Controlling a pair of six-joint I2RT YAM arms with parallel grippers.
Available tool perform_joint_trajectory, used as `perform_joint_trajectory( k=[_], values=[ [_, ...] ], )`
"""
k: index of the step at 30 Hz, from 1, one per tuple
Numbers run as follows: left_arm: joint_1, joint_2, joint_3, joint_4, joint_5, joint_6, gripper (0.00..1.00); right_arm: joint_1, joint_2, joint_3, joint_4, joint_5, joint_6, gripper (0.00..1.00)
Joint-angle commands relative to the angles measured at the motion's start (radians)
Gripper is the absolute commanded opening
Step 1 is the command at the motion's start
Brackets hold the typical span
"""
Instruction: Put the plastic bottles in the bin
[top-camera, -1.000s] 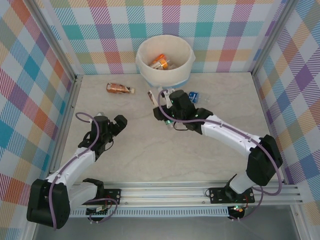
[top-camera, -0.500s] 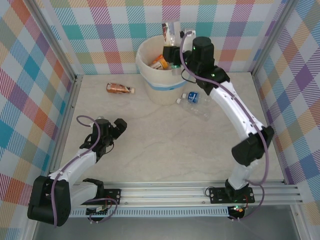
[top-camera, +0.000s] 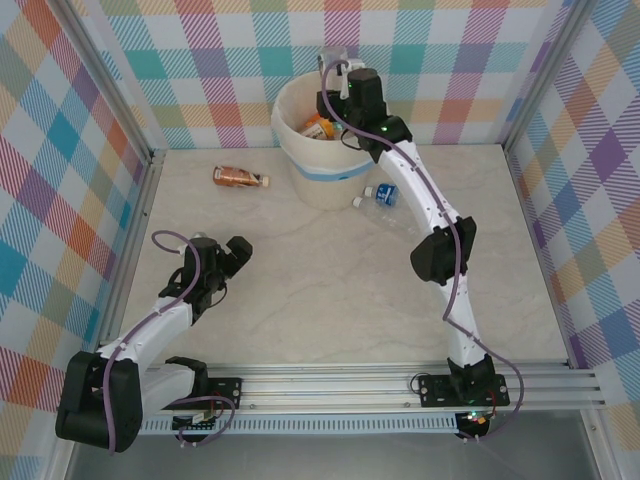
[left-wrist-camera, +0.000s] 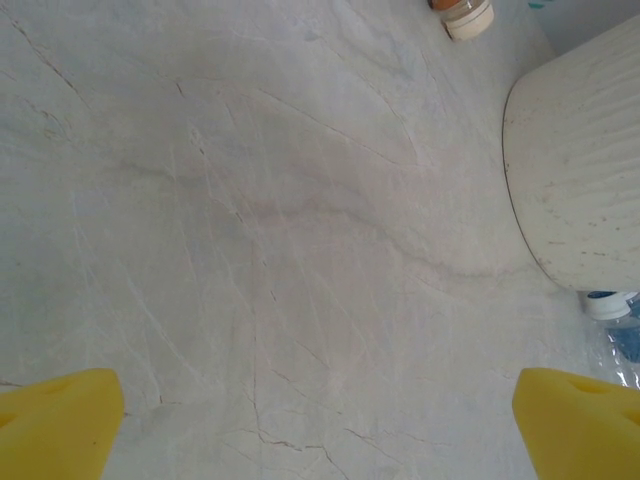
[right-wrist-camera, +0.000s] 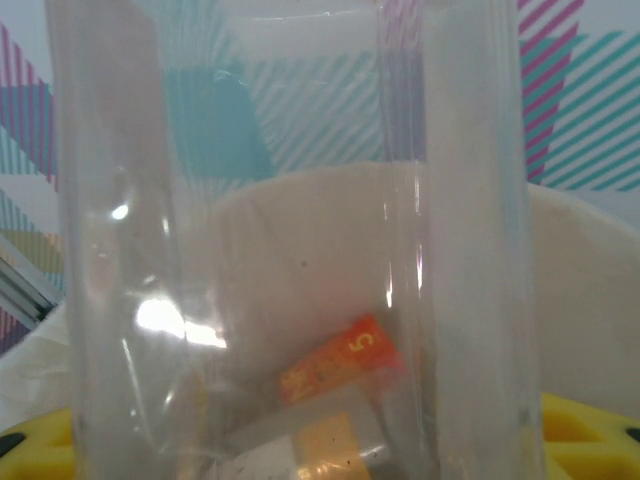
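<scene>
Top external: right arm (top-camera: 425, 200) extended over bin (top-camera: 305, 188), end effector (top-camera: 333, 98) grasping clear bottle (right-wrist-camera: 300, 250).

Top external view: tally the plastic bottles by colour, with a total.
Amber plastic bottle, on the table: 1
Blue-labelled clear plastic bottle, on the table: 1
Clear plastic bottle, on the table: 1
Clear plastic bottle in the right gripper: 1
Orange-labelled bottle inside the round cream-white bin: 1 visible
Total: 5 visible

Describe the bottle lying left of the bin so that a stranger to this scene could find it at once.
Start at the round cream bin at the back of the table. Just left of it, a small amber bottle lies on its side, pale cap toward the bin. The other two bottles on the table, right of the bin, are clear, one with a blue label.
</scene>
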Motion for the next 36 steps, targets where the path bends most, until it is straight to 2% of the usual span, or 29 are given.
perform_joint_trajectory(
  k=[1,8,13,19,21,25,26,28,31,34,36],
  values=[
    [0.018,-0.001,0.010,0.039,-0.018,0.027,1.00,-0.008,-0.006,0.050,-0.047,0.042,0.022,0.63],
    [0.019,0.041,0.056,0.061,0.007,0.006,1.00,-0.008,-0.104,0.007,-0.106,-0.013,0.028,0.82],
    [0.019,0.102,0.160,0.015,-0.016,0.018,1.00,-0.007,-0.252,-0.152,-0.098,-0.081,0.029,0.92],
    [0.038,0.288,0.353,-0.032,-0.028,0.012,1.00,-0.007,-0.509,-0.555,0.103,-0.298,0.045,1.00],
    [0.052,0.345,0.409,-0.056,-0.040,-0.028,1.00,-0.007,-0.579,-0.665,0.166,-0.357,0.038,1.00],
    [0.073,0.441,0.467,0.016,-0.085,-0.134,1.00,-0.007,-0.717,-0.876,0.251,-0.435,0.041,1.00],
    [0.074,0.466,0.499,-0.003,-0.109,-0.153,1.00,-0.006,-0.747,-0.934,0.285,-0.460,0.058,1.00],
    [0.074,0.514,0.610,-0.159,-0.154,-0.208,1.00,0.002,-0.832,-1.092,0.393,-0.519,0.138,1.00],
    [0.054,0.544,0.736,-0.298,-0.227,-0.223,1.00,0.060,-0.950,-1.407,0.741,-0.604,0.216,1.00],
    [0.056,0.599,0.791,-0.310,-0.270,-0.319,1.00,0.133,-0.981,-1.527,0.787,-0.584,0.197,1.00],
    [0.055,0.676,0.879,-0.386,-0.305,-0.373,1.00,0.168,-0.978,-1.580,0.821,-0.561,0.202,1.00]
  ],
)
